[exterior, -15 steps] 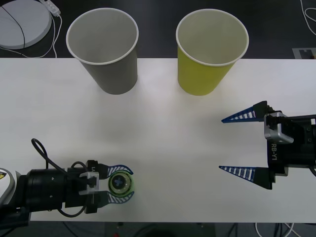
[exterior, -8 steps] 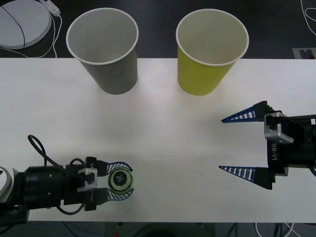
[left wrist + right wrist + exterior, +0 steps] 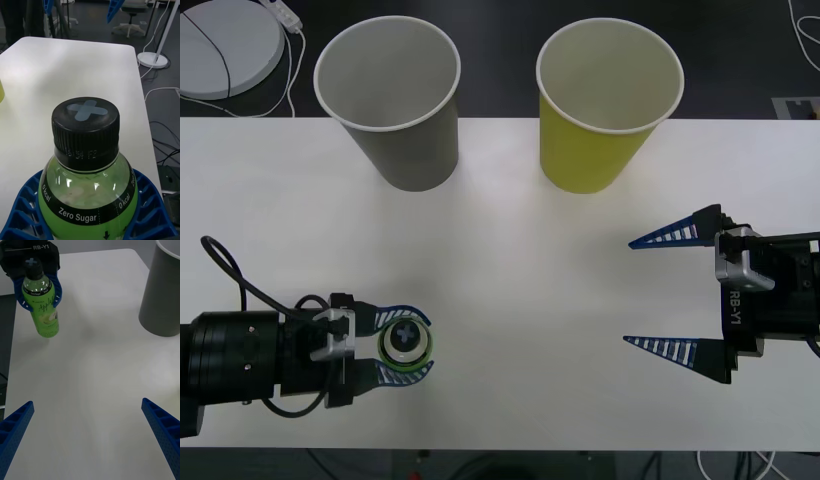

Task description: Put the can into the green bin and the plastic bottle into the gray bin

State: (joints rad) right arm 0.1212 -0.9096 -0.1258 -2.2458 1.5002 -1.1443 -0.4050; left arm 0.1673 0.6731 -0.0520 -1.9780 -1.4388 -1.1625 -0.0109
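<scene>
The plastic bottle [image 3: 406,343], bright green with a dark cap, is held up over the table's front left. My left gripper [image 3: 404,345] is shut on it just below the cap. The left wrist view shows the bottle [image 3: 88,183] up close between blue fingers [image 3: 26,210]. From the right wrist view the bottle [image 3: 42,307] is held by the left gripper [image 3: 37,296], with the gray bin [image 3: 163,296] beyond. The gray bin [image 3: 390,100] and green bin [image 3: 605,105] stand upright at the back. My right gripper [image 3: 628,293] hangs open at the right. The can is out of view.
The white table [image 3: 500,230] has bare room between the bottle and the bins. Behind the table's back left edge lies a round white base [image 3: 225,45] with a cable. The right gripper's own open fingers [image 3: 17,435] frame bare tabletop.
My left gripper has carried the bottle to the left and away from the table's front edge. The right arm and both bins have not moved.
</scene>
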